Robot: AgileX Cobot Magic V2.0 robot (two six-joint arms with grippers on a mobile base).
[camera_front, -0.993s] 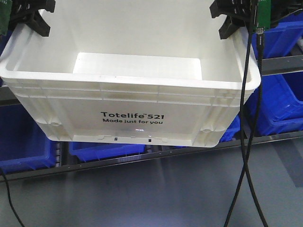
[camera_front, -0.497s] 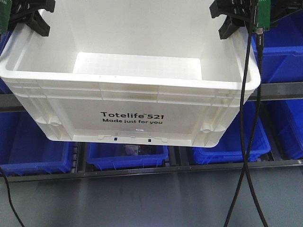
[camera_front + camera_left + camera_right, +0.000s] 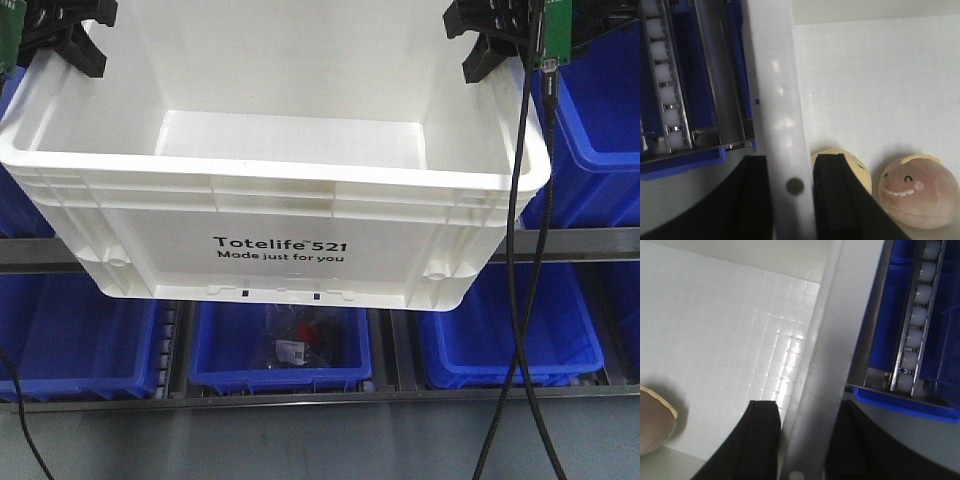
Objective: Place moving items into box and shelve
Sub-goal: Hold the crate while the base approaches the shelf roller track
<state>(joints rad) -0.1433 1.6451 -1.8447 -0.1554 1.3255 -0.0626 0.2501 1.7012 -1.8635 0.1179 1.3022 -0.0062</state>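
The front-facing camera looks slightly downward at the white box point(image 3: 280, 200), close, with shelves of blue bins point(image 3: 280, 350) behind. Each wrist camera looks steeply down along its hand at a box side wall, sharing the box's interior floor.

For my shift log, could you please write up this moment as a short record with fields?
box: white crate, carried in front of the shelf
left gripper: shut on the crate's side wall
right gripper: shut on the opposite wall
contents: yellow bun toy and brown bun toy on the crate floor
background: blue bins on the shelf
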